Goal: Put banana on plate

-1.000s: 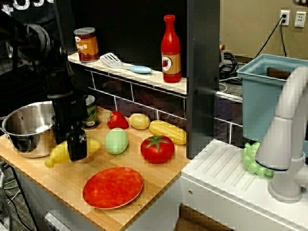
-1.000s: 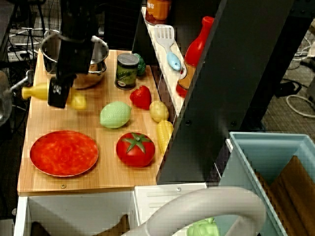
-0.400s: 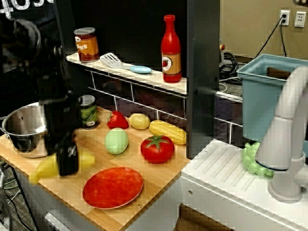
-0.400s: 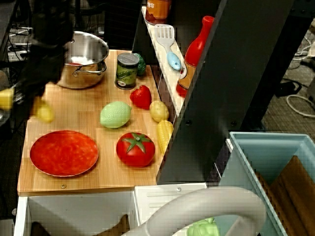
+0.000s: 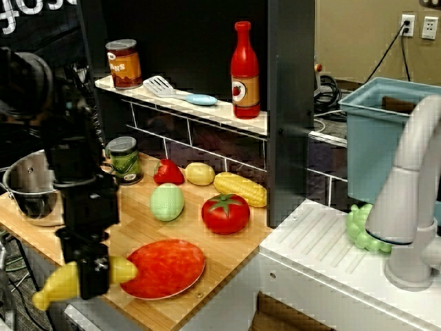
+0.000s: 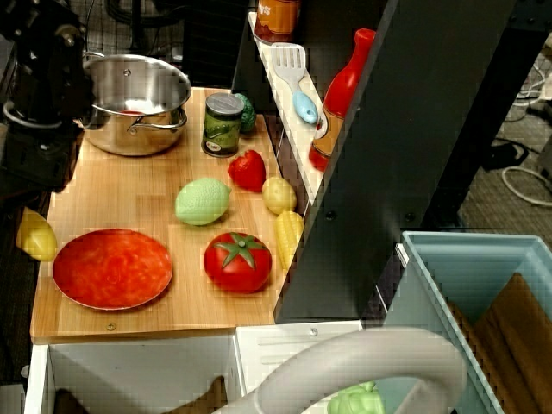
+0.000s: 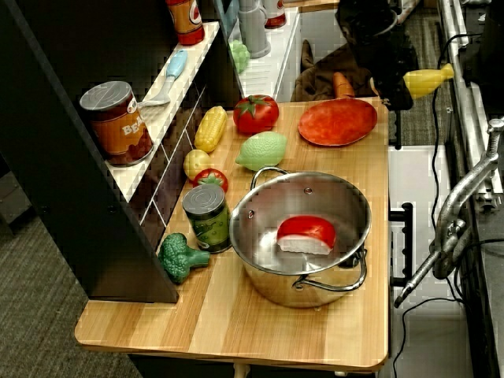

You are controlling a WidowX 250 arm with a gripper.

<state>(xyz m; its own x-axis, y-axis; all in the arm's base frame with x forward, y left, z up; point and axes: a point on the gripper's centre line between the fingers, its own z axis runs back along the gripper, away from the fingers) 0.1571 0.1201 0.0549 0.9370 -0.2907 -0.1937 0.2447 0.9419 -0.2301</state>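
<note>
The yellow banana hangs in my black gripper, whose fingers are shut on its middle. It is held off the counter's front left corner, just beside the left rim of the red-orange plate. Seen from above, only one banana end shows left of the plate, and the arm hides the rest. From the far end of the counter, the banana sticks out past the counter's edge from the gripper, next to the plate. Nothing lies on the plate.
A steel pot with a red-and-white toy inside stands at the counter's back left. Behind the plate are a tomato, a pale green lemon, a corn cob and a green can. A dark pillar and a sink bound the right.
My gripper has carried the banana from beside the pot forward to the counter's front left corner, ending next to the plate's left rim. Nothing else moved.
</note>
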